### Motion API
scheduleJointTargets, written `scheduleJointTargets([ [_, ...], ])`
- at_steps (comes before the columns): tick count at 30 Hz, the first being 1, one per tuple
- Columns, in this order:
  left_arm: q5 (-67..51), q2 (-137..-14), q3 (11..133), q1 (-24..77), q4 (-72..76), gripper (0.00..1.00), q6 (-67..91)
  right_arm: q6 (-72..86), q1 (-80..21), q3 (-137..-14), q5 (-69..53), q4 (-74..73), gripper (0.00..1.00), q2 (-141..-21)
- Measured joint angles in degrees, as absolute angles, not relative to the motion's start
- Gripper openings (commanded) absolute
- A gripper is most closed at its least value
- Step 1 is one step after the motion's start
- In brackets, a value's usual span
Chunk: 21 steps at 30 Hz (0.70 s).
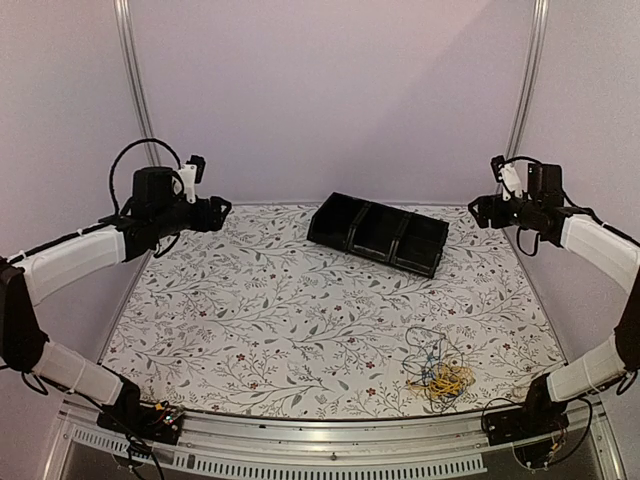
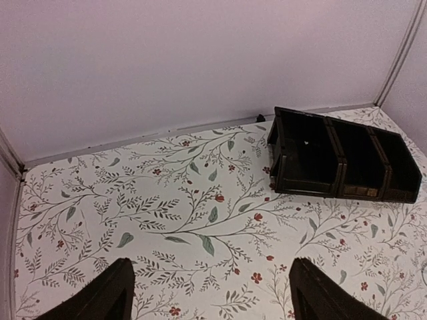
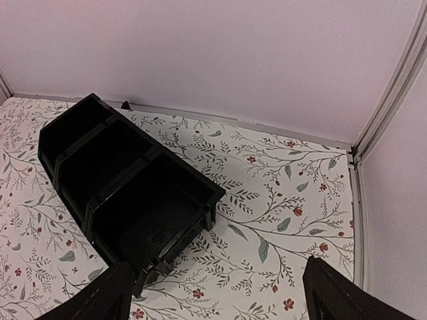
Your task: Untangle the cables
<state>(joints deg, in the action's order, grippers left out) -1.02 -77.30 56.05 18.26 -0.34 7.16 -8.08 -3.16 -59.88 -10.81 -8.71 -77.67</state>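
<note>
The cables [image 1: 437, 365] lie in one loose tangle of yellow-orange, blue and black wire on the near right part of the desk [image 1: 250, 320], close to its front edge and near the base of the right arm [image 1: 600, 245]. The yellow-orange strands bunch at the near end of the heap, and thin dark loops spread out toward the far side. Both sets of jaws are well apart from the tangle. The left jaws are held up over the far left edge of the desk, at the end of the left arm [image 1: 75, 260]. The right jaws are raised over the far right edge. Each wrist view shows its two fingertips spread wide with nothing between them. A black tray [image 1: 378, 233] with three compartments sits askew at the far middle, between the two sets of jaws and well apart from the cables.
</note>
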Motion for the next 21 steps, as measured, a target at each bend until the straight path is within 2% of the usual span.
scheduleJointTargets([
  [5,-5.7,-77.6,52.6,22.8,2.8,0.85,6.1,-14.8,0.4,-54.3,-17.0,-12.0,0.97,-75.9],
  [11,-11.7,-78.3,51.0,35.4,4.8,0.85,4.2,-32.1,-0.4,-51.2,-27.0,-25.2,0.97,-70.0],
  [16,-16.7,-81.5,50.6,47.0,5.3,0.84,2.8,-43.9,-12.2,-45.3,-29.5,-33.6,0.97,-67.7],
  [21,-20.0,-86.1,49.6,53.8,5.8,0.84,2.4,-50.9,-22.6,-40.7,-29.3,-39.5,0.95,-67.9],
])
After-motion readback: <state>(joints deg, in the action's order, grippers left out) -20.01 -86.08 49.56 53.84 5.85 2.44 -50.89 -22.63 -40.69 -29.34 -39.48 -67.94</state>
